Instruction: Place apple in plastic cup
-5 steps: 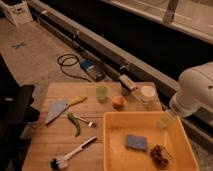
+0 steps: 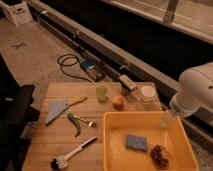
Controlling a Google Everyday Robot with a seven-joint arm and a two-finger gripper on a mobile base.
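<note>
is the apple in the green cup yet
No, the apple sits on the table beside the plastic cup, while the end effector hangs over the yellow tray.

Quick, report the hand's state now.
Hand: over the yellow tray, at its far right edge; open or closed cannot be told. The apple is not in it; it sits on the wooden table beside the plastic cup.

Wooden surface [image 2: 52,137] carries, along its far edge, the plastic cup [image 2: 102,93], the apple [image 2: 118,102] just beside it, and a wider clear cup [image 2: 147,92]. A yellow-handled scraper [image 2: 60,108], a curved green item [image 2: 75,124] and a dish brush [image 2: 73,153] lie apart. A yellow tub [image 2: 112,145] is also present; the pincer [image 2: 166,120] hangs over its far corner.
</note>
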